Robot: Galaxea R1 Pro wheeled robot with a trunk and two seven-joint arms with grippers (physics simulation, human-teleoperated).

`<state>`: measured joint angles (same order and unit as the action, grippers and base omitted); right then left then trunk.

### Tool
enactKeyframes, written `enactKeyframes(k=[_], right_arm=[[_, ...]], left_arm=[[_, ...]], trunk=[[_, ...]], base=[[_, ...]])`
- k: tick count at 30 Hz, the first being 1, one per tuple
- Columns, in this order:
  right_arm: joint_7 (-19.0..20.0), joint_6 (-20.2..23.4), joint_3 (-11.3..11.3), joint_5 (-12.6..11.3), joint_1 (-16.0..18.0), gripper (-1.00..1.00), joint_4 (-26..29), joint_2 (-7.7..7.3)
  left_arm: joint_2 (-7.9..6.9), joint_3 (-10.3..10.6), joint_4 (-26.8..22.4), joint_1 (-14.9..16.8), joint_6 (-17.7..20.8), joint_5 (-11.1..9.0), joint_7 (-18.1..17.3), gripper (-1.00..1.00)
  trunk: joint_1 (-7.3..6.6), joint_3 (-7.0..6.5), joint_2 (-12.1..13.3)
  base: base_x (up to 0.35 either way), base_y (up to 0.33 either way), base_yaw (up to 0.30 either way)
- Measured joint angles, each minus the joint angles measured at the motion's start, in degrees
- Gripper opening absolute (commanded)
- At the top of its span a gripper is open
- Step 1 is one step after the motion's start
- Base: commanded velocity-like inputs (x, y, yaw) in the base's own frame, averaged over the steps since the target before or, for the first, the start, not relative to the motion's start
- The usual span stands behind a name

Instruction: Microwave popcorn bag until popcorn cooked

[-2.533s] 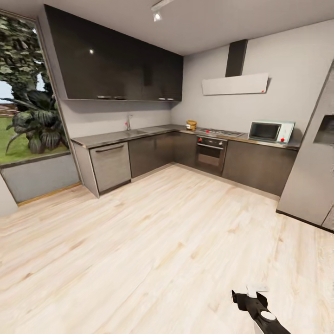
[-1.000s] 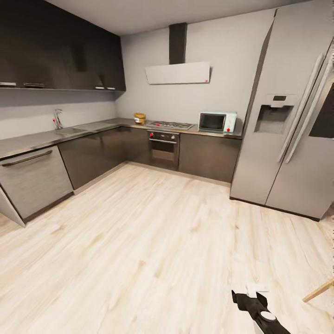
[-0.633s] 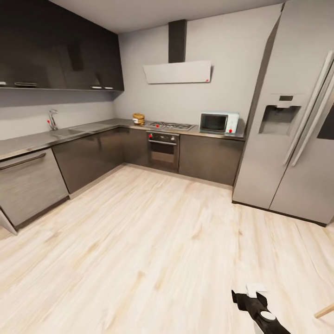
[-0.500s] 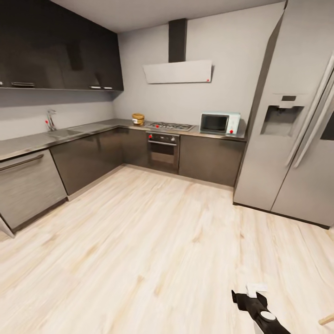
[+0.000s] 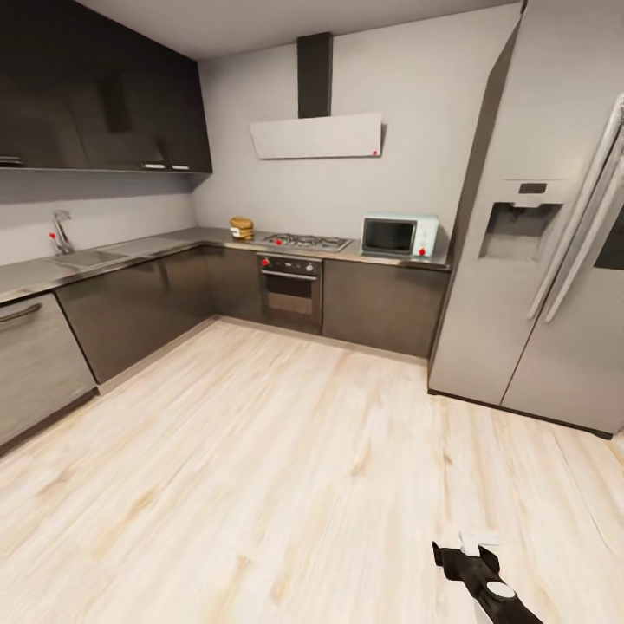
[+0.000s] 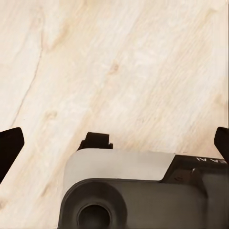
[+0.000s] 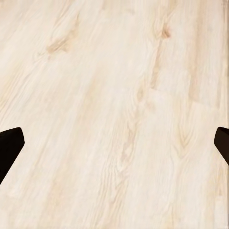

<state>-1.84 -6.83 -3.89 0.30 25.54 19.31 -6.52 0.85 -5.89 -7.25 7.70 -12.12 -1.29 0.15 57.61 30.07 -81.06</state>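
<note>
Home kitchen (image 5: 260, 364) — hob (image 5: 305, 241), oven (image 5: 290, 293), fridge (image 5: 537, 217).

Even soft brightness, glossy reflections, wide-angle edge stretch.

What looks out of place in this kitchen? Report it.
Nothing stands out. The popcorn bag sits upright on the countertop left of the hob; the microwave stands square with its door shut. Nothing looks spilled or damaged.

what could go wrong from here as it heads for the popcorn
The popcorn bag is a small far shape in the countertop's corner by the gas hob, so a drive-up could misjudge it. The microwave sits close beside the fridge, which may crowd the arm. Both pincers are spread, holding nothing.
</note>
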Motion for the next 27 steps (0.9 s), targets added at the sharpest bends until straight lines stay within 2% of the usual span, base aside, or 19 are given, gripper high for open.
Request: enactKeyframes(k=[8, 17, 20, 27], right_arm=[[0.09, 0.00, 0.00, -0.04, -0.01, 1.00, 0.07, 0.00], [0.09, 0.00, 0.01, -0.03, 0.00, 1.00, 0.08, 0.00], [0.09, 0.00, 0.01, -0.05, 0.00, 1.00, 0.08, 0.00], [0.09, 0.00, 0.01, -0.05, -0.01, 1.00, 0.08, 0.00]], left_arm=[[0.00, 0.00, -0.01, -0.07, -0.01, -0.14, 0.01, 1.00], [-0.01, 0.00, -0.01, -0.09, -0.03, -0.14, 0.02, 1.00], [-0.08, 0.00, -0.03, -0.09, -0.01, -0.14, 0.02, 1.00], [-0.09, 0.00, -0.04, -0.09, -0.01, -0.14, -0.07, 1.00]], trunk=[[-0.01, -0.02, 0.01], [-0.01, -0.02, 0.01], [-0.66, -0.55, 1.20], [-0.67, -0.55, 1.22]], base=[[0.330, -0.137, -0.002], [0.346, -0.010, 0.000], [0.348, 0.000, 0.000], [0.348, 0.000, 0.000]])
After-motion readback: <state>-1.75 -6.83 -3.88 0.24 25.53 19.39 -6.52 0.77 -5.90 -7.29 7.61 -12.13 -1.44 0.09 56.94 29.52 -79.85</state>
